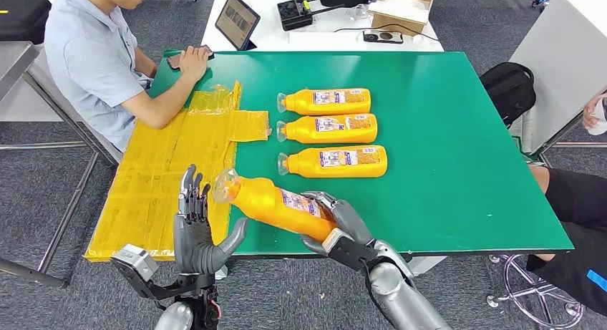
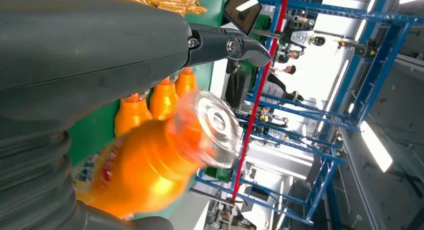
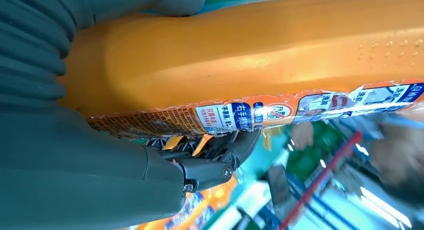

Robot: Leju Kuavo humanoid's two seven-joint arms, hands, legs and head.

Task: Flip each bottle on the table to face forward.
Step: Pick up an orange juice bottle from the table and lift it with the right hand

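My right hand [image 1: 342,219] grips an orange bottle [image 1: 275,201] by its base end and holds it tilted above the green table's [image 1: 458,165] near edge, its clear cap pointing left. In the right wrist view the bottle [image 3: 260,55] fills the palm, its torn label against my fingers [image 3: 220,155]. To the left of the cap my left hand [image 1: 195,226] stands with its fingers spread upward, holding nothing. The left wrist view has the bottle's cap [image 2: 217,122] close by. Three more orange bottles [image 1: 326,101] [image 1: 328,128] [image 1: 336,161] lie in a row on the table, labels up, caps to the left.
Yellow plastic sheeting [image 1: 175,165] covers the table's left side. A seated person [image 1: 96,58] at the far left corner rests a hand on a phone. Another person's leg [image 1: 572,222] is at the right. A tablet [image 1: 236,21] and boxes sit on the white table beyond.
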